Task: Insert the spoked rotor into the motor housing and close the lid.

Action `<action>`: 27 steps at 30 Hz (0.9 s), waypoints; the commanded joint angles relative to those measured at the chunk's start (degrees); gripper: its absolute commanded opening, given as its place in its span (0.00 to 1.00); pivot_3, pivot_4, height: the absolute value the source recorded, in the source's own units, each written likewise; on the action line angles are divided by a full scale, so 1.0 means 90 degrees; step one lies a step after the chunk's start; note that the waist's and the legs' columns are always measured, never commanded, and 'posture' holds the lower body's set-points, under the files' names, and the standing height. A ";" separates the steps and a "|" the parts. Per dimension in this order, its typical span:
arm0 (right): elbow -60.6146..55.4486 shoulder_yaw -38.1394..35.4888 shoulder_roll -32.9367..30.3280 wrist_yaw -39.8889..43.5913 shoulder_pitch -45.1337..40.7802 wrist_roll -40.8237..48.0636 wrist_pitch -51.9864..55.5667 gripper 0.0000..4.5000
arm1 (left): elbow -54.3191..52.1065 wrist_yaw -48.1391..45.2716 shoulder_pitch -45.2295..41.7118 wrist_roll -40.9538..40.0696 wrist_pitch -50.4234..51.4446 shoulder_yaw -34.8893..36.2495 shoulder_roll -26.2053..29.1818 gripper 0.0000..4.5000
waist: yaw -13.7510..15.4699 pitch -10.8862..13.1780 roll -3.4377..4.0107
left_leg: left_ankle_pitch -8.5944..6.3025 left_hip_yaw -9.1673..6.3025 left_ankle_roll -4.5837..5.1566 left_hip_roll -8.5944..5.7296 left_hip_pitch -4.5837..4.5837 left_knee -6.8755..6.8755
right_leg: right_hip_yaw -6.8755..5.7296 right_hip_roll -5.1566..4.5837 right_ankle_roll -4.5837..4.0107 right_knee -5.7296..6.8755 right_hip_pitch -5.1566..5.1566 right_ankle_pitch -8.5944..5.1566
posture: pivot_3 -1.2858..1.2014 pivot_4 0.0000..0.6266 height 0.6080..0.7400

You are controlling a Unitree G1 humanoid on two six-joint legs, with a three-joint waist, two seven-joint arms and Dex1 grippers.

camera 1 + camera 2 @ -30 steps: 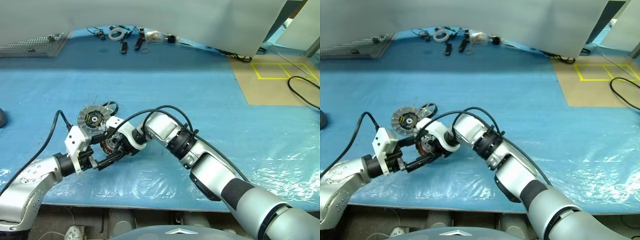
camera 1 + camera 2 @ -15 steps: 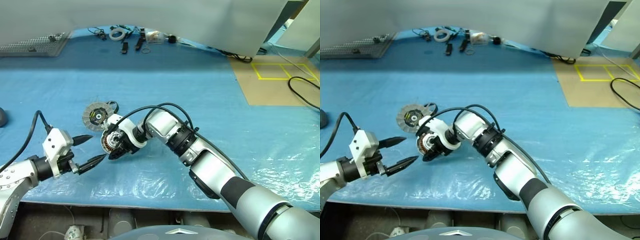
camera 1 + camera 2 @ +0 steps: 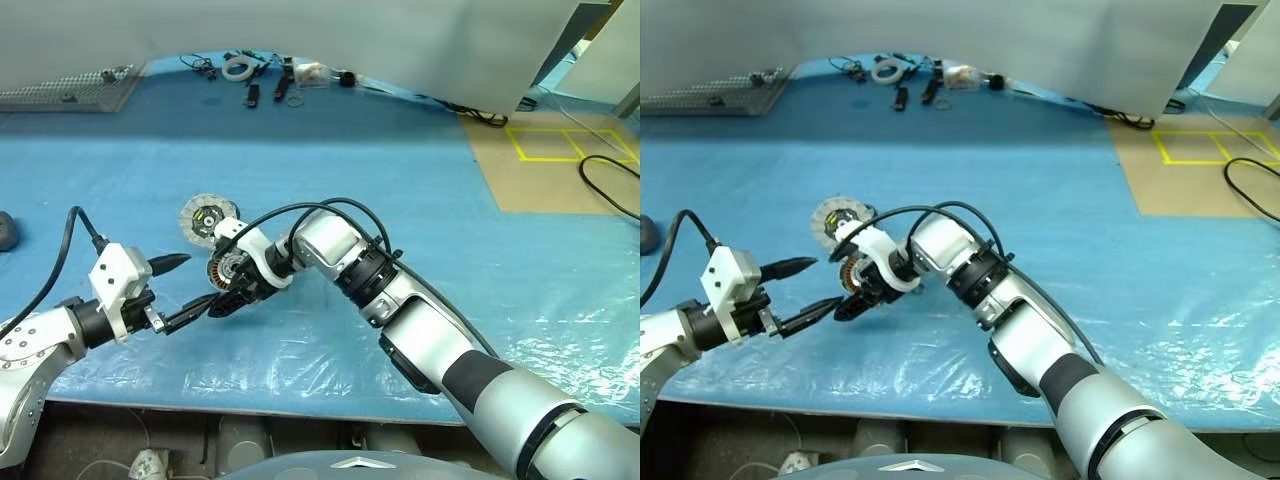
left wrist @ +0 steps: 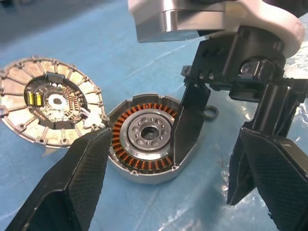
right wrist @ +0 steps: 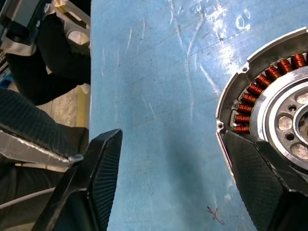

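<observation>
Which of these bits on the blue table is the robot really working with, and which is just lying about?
In the job:
motor housing
lid
left hand, open
right hand

Lying about:
tape roll
small black parts
cables
metal mesh

Blue covered table (plastic-wrapped), white wall, tan floor

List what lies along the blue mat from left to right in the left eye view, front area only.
left gripper → lid → motor housing → right gripper at the housing, its arm running off to the right.
</observation>
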 commanded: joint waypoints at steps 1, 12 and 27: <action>-0.0907 -0.0138 -0.0504 0.0631 -0.0094 0.0489 0.0117 0.78 | -0.0176 0.0063 -0.0057 -0.0058 -0.0004 -0.0002 -0.0018 1.00 | 0.0017 0.0001 -0.0008 | 0.0000 -0.0003 0.0000 0.0000 -0.0008 0.0001 | -0.0004 0.0000 0.0001 -0.0004 -0.0002 0.0000 | 0.52 0.24 1.00; -0.1626 -0.0319 -0.1007 0.0774 -0.0143 0.0966 0.0051 0.78 | 0.0188 0.0015 -0.0437 0.0016 -0.0123 -0.0215 -0.0024 1.00 | -0.0003 -0.0001 -0.0014 | 0.0000 -0.0005 -0.0001 0.0009 -0.0015 0.0008 | -0.0006 0.0010 0.0002 -0.0005 -0.0006 0.0002 | 0.52 0.24 1.00; -0.2210 -0.0369 -0.3088 0.1211 0.1541 -0.0492 -0.5132 0.78 | 0.0438 -0.0102 0.0177 0.0449 -0.0624 0.0414 0.0154 1.00 | -0.0005 -0.0004 -0.0033 | 0.0000 -0.0004 0.0000 0.0009 -0.0016 0.0027 | -0.0001 0.0010 0.0002 0.0012 -0.0004 0.0002 | 0.52 0.24 1.00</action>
